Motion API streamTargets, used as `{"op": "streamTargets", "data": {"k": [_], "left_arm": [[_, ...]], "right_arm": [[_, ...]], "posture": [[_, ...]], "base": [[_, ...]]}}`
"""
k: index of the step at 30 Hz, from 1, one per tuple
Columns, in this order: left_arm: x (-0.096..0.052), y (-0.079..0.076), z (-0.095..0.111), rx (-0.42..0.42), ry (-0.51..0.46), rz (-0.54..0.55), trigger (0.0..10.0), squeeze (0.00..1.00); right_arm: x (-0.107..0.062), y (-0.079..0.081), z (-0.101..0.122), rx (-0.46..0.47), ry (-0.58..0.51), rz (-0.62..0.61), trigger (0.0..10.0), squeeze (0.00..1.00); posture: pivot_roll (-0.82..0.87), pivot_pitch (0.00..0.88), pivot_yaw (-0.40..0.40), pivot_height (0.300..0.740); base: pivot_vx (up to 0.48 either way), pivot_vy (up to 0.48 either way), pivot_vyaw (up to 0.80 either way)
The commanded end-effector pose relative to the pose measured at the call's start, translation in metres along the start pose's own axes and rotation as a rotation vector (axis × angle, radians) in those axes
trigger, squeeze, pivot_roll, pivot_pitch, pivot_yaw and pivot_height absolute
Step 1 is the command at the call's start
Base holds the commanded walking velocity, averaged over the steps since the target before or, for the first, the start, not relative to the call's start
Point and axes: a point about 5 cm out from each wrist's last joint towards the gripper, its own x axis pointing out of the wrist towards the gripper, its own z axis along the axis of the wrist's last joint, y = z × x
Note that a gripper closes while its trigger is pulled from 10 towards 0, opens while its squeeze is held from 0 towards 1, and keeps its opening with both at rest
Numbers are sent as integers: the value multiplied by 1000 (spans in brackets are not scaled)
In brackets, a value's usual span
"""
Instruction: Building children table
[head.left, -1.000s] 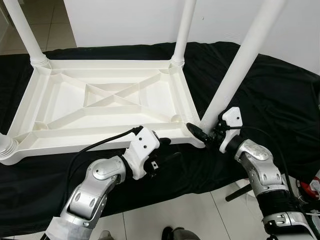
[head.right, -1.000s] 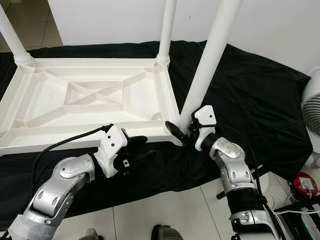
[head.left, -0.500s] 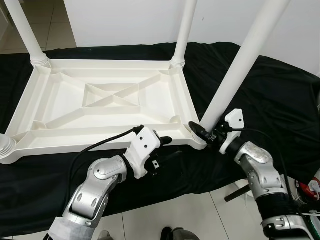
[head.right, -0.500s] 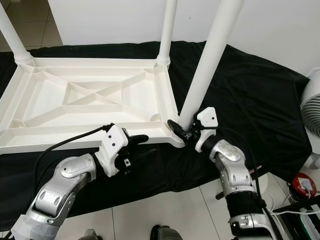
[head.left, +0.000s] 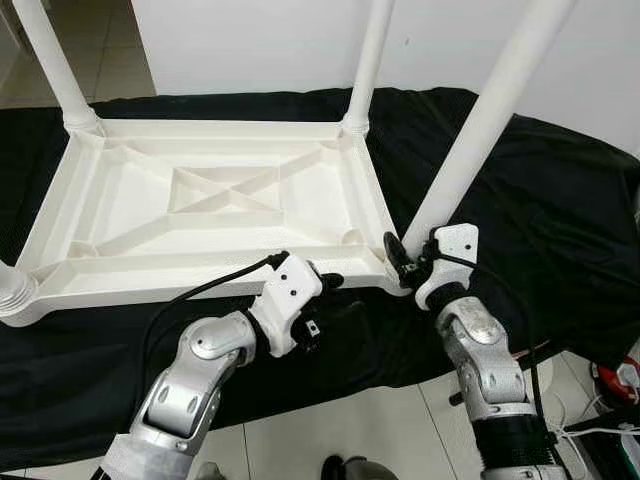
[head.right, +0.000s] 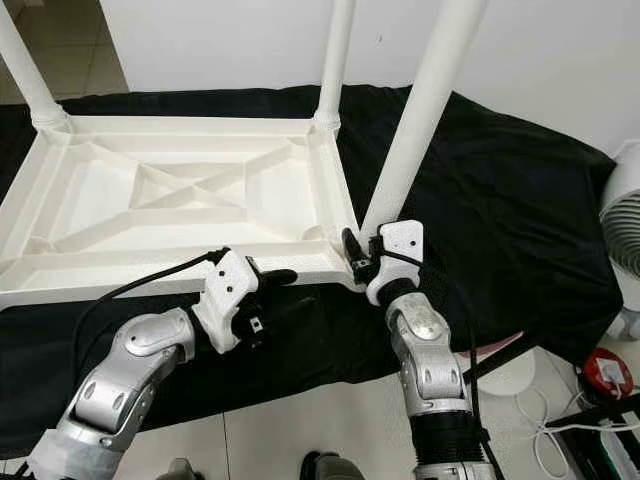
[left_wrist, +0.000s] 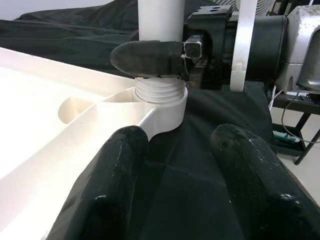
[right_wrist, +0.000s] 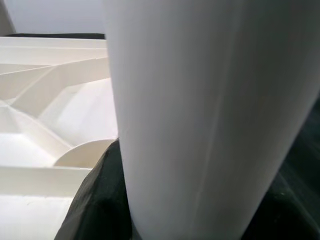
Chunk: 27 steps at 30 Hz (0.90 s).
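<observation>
1. White children's table (head.left: 210, 205) lies upside down on a black cloth (head.left: 560, 200) over a work table, legs pointing up.
2. Right gripper (head.left: 400, 258) clasps the base of the near-right leg (head.left: 470, 150), fingers (left_wrist: 150, 55) closed around it just above the threaded socket.
3. Left gripper (head.left: 325, 300) rests at the table's near edge, fingers (left_wrist: 112, 180) spread apart, holding nothing.

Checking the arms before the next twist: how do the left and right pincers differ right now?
The right pincer is clamped on the base of the near-right white plastic table leg; the left pincer is open, holding nothing. The right sits at the corner socket, the left over the black cloth beside the upturned white tabletop. Both have black fingers.
</observation>
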Motion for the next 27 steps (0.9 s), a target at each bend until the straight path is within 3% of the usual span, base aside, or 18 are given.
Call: {"op": "streamTargets", "data": {"k": [1,2,8,12,13,15,16,18,23,27], "left_arm": [[1,5,-2,0,6,103,10000,0],[2,4,-2,-1,5,99,10000,0],[3,5,-2,-3,3,93,10000,0],[2,6,-1,-5,-1,96,10000,0],[2,6,-1,-5,-1,97,10000,0],[2,6,-1,-5,-1,97,10000,0],[2,6,-1,-6,0,98,10000,0],[1,6,-1,-6,1,101,10000,0],[1,6,-1,-6,1,102,10000,0],[2,7,-1,-6,-2,106,10000,0]], "right_arm": [[-6,2,-12,-40,69,-55,10000,0],[-8,12,-9,-8,42,-57,10000,1000],[-11,15,0,41,-13,-32,10000,1000],[-15,0,5,39,-38,35,10000,1000],[-17,-5,6,26,-39,87,10000,322],[-17,-5,6,26,-39,87,10000,322],[-18,-11,5,16,-36,150,10000,0],[-20,-20,5,2,-17,261,10000,0],[-19,-23,5,-4,-12,302,10000,0],[-12,-25,4,-37,-2,447,10000,0]], "posture": [[32,100,-69,740],[24,103,-66,740],[19,105,-65,740],[19,109,-67,740],[20,112,-68,740],[20,112,-68,740],[20,114,-66,740],[21,116,-66,740],[22,114,-66,740],[23,112,-64,740]], "base": [[0,0,0],[0,0,0],[0,0,0],[0,0,0],[0,0,0],[0,0,0],[0,0,0],[0,0,0],[0,0,0],[0,0,0]]}}
